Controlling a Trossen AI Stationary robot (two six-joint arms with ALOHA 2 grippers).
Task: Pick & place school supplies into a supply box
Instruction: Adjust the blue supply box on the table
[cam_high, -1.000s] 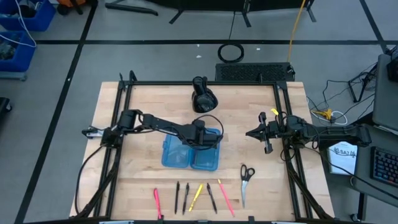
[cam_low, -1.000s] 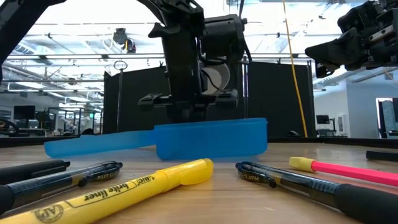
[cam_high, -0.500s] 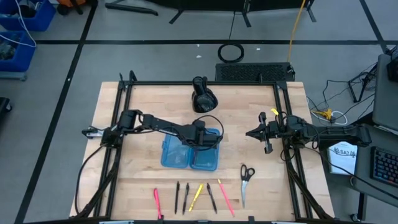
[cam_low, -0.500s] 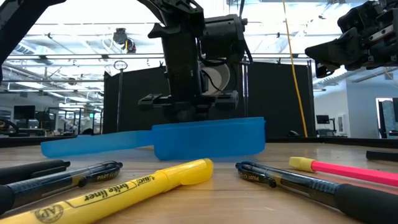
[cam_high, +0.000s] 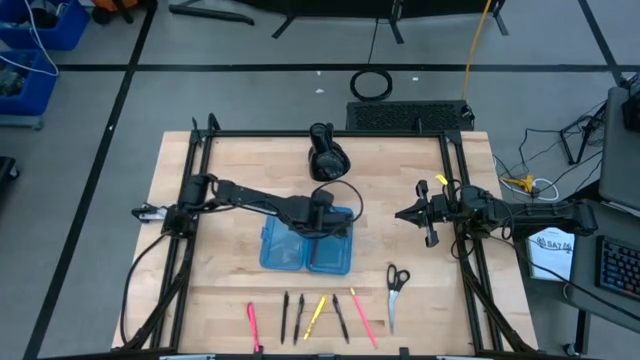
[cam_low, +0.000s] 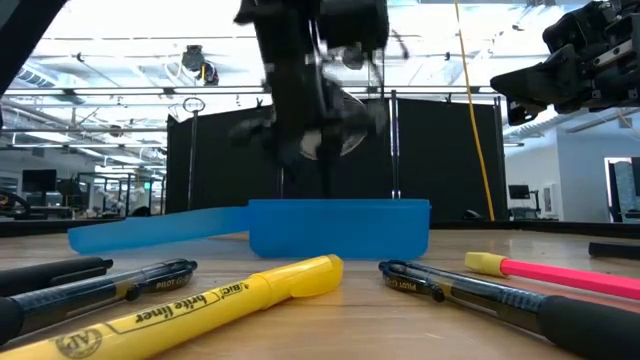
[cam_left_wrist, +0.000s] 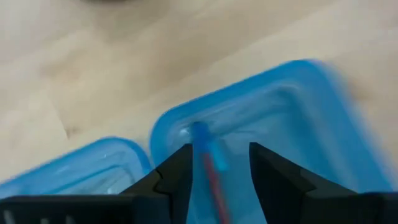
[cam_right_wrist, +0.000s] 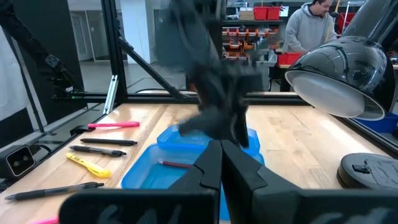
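Left gripper (cam_high: 322, 213) hanging over the supply box (cam_high: 307, 243) near the table's middle, jaws parted, nothing held between them. In the left wrist view, 2 dark fingers (cam_left_wrist: 177, 177) spread apart above 1 of the box's 2 translucent blue halves, a blue-and-red pen (cam_left_wrist: 210, 163) lying loose on that half's floor between them, touching neither finger. From the right wrist view, same pen (cam_right_wrist: 174, 164) resting in the open tray. Low view: box (cam_low: 340, 228) flat on the wood, second half stretching toward the picture's left, gripper (cam_low: 312, 100) raised clear above the rim and blurred.

Right gripper (cam_high: 418, 213) off to the right side of the table (cam_high: 220, 280), well apart from the box, above the tabletop, fingers pressed together and empty.

Remaining school supplies along the near edge of the table: pink pen (cam_high: 252, 325), 2 dark pens (cam_high: 291, 317) side by side, yellow highlighter (cam_high: 316, 315), another dark pen (cam_high: 341, 316), pink highlighter (cam_high: 363, 318), all in a loose row, apart from each other. Scissors (cam_high: 396, 289) with black handles just right of that row, blades pointing toward the near edge. Black lumpy object (cam_high: 326, 153) at the far side of the table, beyond the box.
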